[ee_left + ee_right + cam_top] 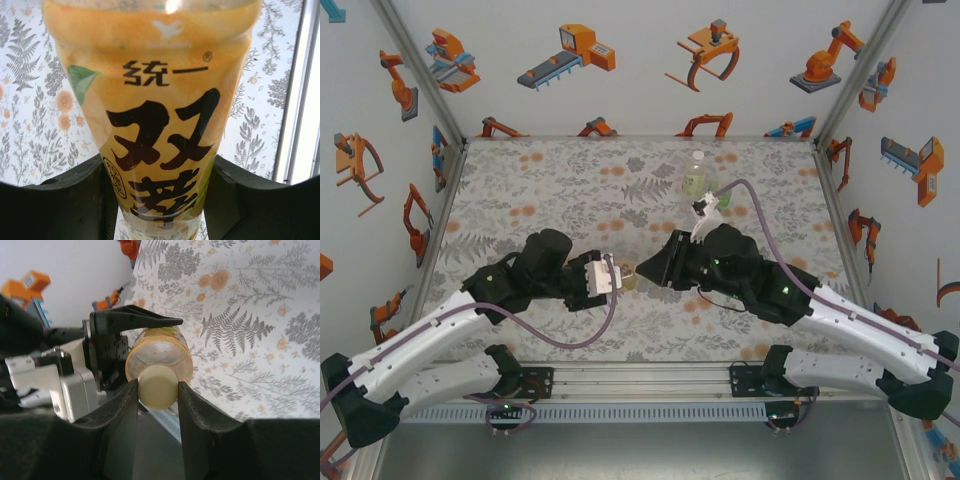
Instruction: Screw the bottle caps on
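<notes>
From above, we see the amber bottle point(626, 274) near the middle of the table point(540, 190); a clear bottle point(695, 180) waits at 1 o'clock. Left wrist: the left gripper point(159, 175) clamps the amber bottle at 6 o'clock, we judge against spinning. Right wrist: the right gripper point(157, 384) pinches the pale cap point(157, 391) on its neck, for twisting.

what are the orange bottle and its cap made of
The bottle looks like thin, glossy clear plastic: a light glint near the top, see-through at the base below its printed yellow label. The cap is probably opaque plastic, pale cream, smooth and fairly matte, with no glare.
</notes>
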Controlling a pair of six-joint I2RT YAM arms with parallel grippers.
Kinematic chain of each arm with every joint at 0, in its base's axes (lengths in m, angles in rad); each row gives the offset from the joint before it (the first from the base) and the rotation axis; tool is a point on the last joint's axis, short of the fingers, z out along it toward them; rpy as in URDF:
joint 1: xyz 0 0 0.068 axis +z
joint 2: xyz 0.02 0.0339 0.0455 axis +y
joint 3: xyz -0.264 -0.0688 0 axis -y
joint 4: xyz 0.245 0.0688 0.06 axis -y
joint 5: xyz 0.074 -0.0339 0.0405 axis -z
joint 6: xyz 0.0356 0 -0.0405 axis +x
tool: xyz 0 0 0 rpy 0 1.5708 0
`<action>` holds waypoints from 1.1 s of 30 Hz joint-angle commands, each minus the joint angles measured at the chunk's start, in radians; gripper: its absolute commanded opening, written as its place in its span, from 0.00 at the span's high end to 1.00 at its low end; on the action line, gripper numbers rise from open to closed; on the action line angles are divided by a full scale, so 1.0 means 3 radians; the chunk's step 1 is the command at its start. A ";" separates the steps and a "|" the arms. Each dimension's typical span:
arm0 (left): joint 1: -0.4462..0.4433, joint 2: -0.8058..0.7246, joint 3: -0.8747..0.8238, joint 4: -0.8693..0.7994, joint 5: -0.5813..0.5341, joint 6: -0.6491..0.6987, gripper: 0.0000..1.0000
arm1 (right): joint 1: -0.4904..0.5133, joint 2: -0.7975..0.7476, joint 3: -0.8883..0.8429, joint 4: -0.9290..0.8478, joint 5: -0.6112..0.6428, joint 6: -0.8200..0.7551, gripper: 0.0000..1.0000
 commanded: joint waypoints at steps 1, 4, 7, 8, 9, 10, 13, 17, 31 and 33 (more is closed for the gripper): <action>-0.0019 0.0003 0.0006 0.0237 -0.0062 -0.0015 1.00 | -0.0019 0.0064 0.0034 -0.0141 0.0239 0.0661 1.00; -0.0019 0.0026 0.0010 0.0212 -0.0017 0.0022 1.00 | -0.0021 0.0040 0.0046 -0.0177 0.0250 0.0645 0.94; -0.0022 0.0044 0.0017 0.0181 -0.0009 0.0027 1.00 | -0.0024 0.0033 0.0078 -0.0201 0.0246 0.0609 0.68; -0.0019 0.0053 0.0015 0.0177 -0.0016 0.0024 1.00 | -0.0024 0.0033 0.0096 -0.0212 0.0240 0.0597 0.67; -0.0019 0.0058 0.0018 0.0177 -0.0017 0.0017 1.00 | -0.0023 0.0033 0.0103 -0.0218 0.0235 0.0594 0.66; -0.0019 0.0057 0.0023 0.0178 -0.0022 0.0012 1.00 | -0.0022 0.0039 0.0110 -0.0222 0.0226 0.0594 0.66; -0.0019 0.0064 0.0033 0.0175 -0.0035 -0.0006 1.00 | -0.0021 0.0062 0.0128 -0.0214 0.0186 0.0593 0.65; -0.0019 0.0072 0.0049 0.0177 -0.0069 -0.0016 1.00 | -0.0029 0.0100 0.0154 -0.0198 0.0138 0.0592 0.61; -0.0019 0.0064 0.0036 0.0185 -0.0100 -0.0027 0.64 | -0.0062 0.0098 0.0117 -0.0162 0.0168 0.0562 0.83; -0.0019 0.0052 0.0026 0.0185 -0.0131 -0.0058 0.41 | -0.0084 0.0100 0.0129 -0.0202 0.0179 0.0513 0.86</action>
